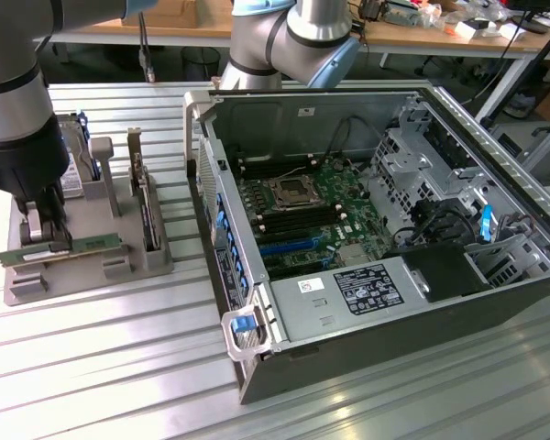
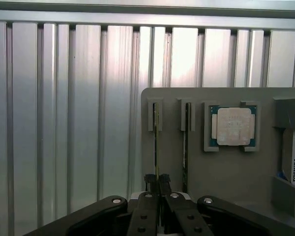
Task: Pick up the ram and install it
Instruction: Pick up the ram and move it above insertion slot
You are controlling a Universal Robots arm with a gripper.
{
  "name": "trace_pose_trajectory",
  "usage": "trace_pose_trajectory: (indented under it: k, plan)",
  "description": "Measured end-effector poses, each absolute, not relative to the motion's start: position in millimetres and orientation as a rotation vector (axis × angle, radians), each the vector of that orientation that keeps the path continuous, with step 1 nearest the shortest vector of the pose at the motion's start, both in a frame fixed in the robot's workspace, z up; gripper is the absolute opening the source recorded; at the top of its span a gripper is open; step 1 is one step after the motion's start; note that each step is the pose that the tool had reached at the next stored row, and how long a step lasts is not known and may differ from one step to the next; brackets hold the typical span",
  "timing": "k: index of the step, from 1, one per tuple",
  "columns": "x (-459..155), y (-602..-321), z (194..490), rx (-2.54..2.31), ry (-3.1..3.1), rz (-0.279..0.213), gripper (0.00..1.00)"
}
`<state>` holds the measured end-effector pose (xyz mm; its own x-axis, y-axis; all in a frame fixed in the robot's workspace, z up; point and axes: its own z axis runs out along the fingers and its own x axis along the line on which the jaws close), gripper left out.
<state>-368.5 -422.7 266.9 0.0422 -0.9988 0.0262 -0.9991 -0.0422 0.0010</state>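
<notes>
Exterior view: set high and off the arm, tilted down across the ribbed table (image 1: 92, 367). Far enough back to take in the whole open computer case (image 1: 394, 353) and, at the exterior view's left, the grey holder (image 1: 151, 261), with workbenches (image 1: 179, 18) far behind.

Wrist view: mounted just behind the gripper (image 2: 157, 181), aimed straight down along it, close over the holder (seen flat from above here).

Shared by both: holder, ribbed table, and the ram (image 1: 60, 247) standing on edge.
</notes>
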Motion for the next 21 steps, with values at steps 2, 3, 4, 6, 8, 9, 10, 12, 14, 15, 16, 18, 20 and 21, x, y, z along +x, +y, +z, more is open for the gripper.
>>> trace_pose_trajectory:
  k: [2, 3, 4, 6, 8, 9, 10, 12, 14, 15, 16, 18, 20, 21]
  plan:
    - [-368.5, -422.7, 268.0, 2.254, -2.161, 0.028, 0.12]
    - [-368.5, -422.7, 268.6, 2.254, -2.161, 0.028, 0.12]
    - [-368.5, -422.7, 269.5, 2.254, -2.161, 0.028, 0.12]
    - [-368.5, -422.7, 270.3, 2.254, -2.161, 0.028, 0.12]
    - [-368.5, -422.7, 272.2, 2.254, -2.161, 0.028, 0.12]
    - [-368.5, -422.7, 272.7, 2.254, -2.161, 0.028, 0.12]
    - [-368.5, -422.7, 273.1, 2.254, -2.161, 0.028, 0.12]
    - [-368.5, -422.7, 274.4, 2.254, -2.161, 0.028, 0.12]
    - [-368.5, -422.7, 276.0, 2.254, -2.161, 0.028, 0.12]
    - [-368.5, -422.7, 276.7, 2.254, -2.161, 0.029, 0.12]
    - [-368.5, -422.7, 277.6, 2.254, -2.161, 0.028, 0.12]
    - [-368.5, -422.7, 279.0, 2.254, -2.161, 0.028, 0.12]
    - [-368.6, -422.7, 280.4, 2.254, -2.161, 0.028, 0.12]
    - [-368.5, -422.7, 281.4, 2.254, -2.161, 0.028, 0.12]
